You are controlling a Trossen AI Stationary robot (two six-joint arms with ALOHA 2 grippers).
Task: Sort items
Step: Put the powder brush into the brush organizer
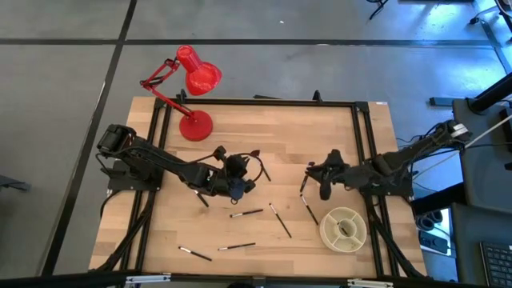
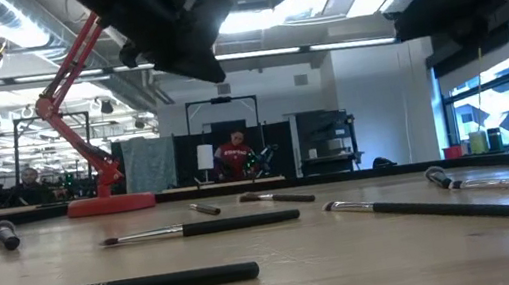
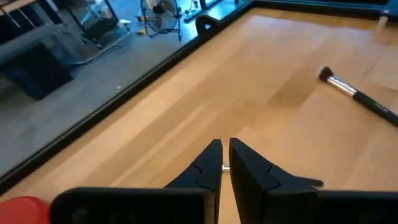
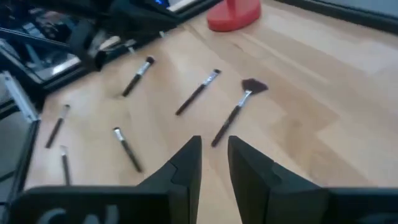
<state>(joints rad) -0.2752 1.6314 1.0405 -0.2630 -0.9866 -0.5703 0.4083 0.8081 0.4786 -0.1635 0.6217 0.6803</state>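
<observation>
— starting at the left of the overhead picture: what's there?

— the red desk lamp (image 1: 194, 80) stands at the upper left corner of the wooden table (image 1: 240, 128). below it the left arm reaches in toward the centre, and the left gripper (image 1: 238, 186) hangs a little left of the middle.

— its fingers?

— nearly pressed together. in the left wrist view only a thin slit shows between the fingers (image 3: 208, 167), and a small pale bit sits in that slit; i cannot tell what it is or whether it is gripped.

— and the brushes?

— scattered over the lower middle of the table. two lie near the bottom edge, one at lower left (image 1: 194, 254) and one just right of it (image 1: 237, 246). another brush (image 1: 246, 213) lies below the left gripper, and a longer one (image 1: 280, 220) slants just right of that. a further brush (image 1: 309, 210) lies near the dish.

— the right side?

— the right gripper (image 1: 310, 178) hovers right of centre, above the table. its fingers (image 4: 186, 163) stand a little apart, nothing between them. past them a fan-tipped brush (image 4: 236, 112) lies on the wood.

— the dish?

— a round cream divided dish (image 1: 344, 228) sits at lower right.
</observation>
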